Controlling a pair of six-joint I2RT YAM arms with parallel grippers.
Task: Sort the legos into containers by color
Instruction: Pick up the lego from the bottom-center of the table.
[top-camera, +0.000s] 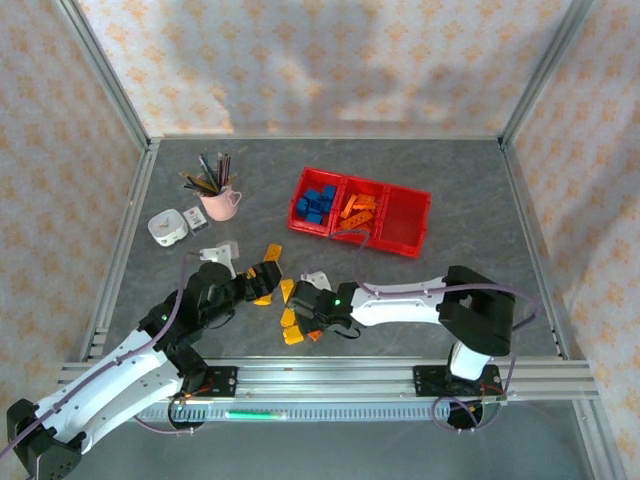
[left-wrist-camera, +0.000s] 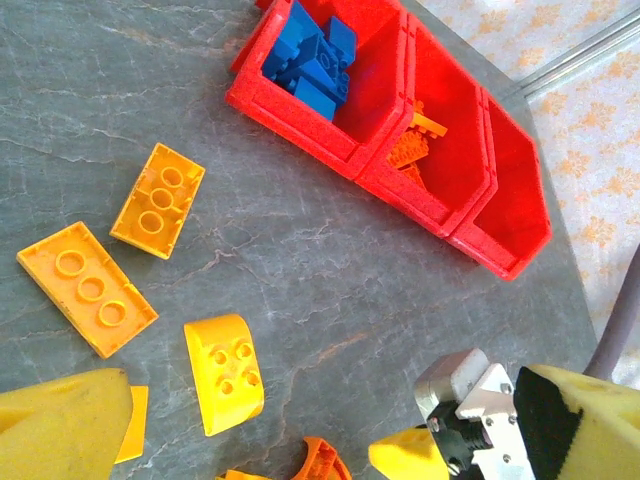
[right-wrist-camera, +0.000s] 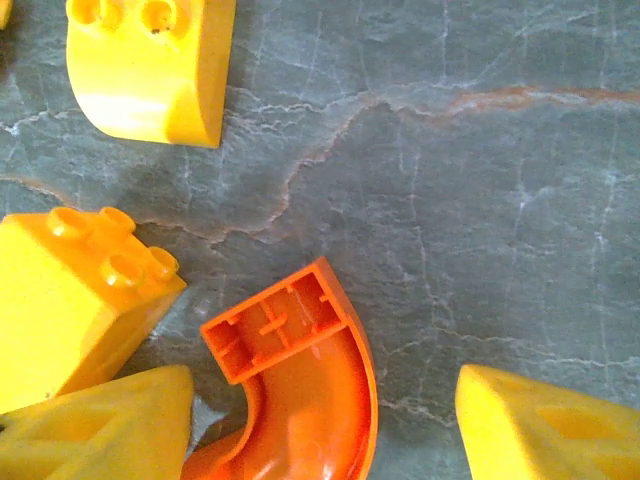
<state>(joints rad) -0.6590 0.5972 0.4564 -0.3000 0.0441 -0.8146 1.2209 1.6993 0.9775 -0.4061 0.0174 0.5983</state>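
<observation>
Three joined red containers (top-camera: 415, 240) stand at the back right: blue legos (top-camera: 317, 205) in the left one, orange legos (top-camera: 357, 208) in the middle, the right one bare. Yellow legos (top-camera: 272, 254) lie loose near the front centre. My right gripper (right-wrist-camera: 325, 435) is open low over the table, with an orange arch lego (right-wrist-camera: 300, 385) lying between its fingers, close against the left fingertip (right-wrist-camera: 100, 430). My left gripper (left-wrist-camera: 330, 435) is open and holds nothing, hovering above a yellow curved lego (left-wrist-camera: 225, 372) and flat yellow legos (left-wrist-camera: 87, 288).
A pink cup of pens (top-camera: 218, 198) and a small white device (top-camera: 168, 227) stand at the back left. Another white object (top-camera: 218, 252) lies by the pink cup. Metal frame rails (top-camera: 120, 250) edge the table. The two grippers are close together.
</observation>
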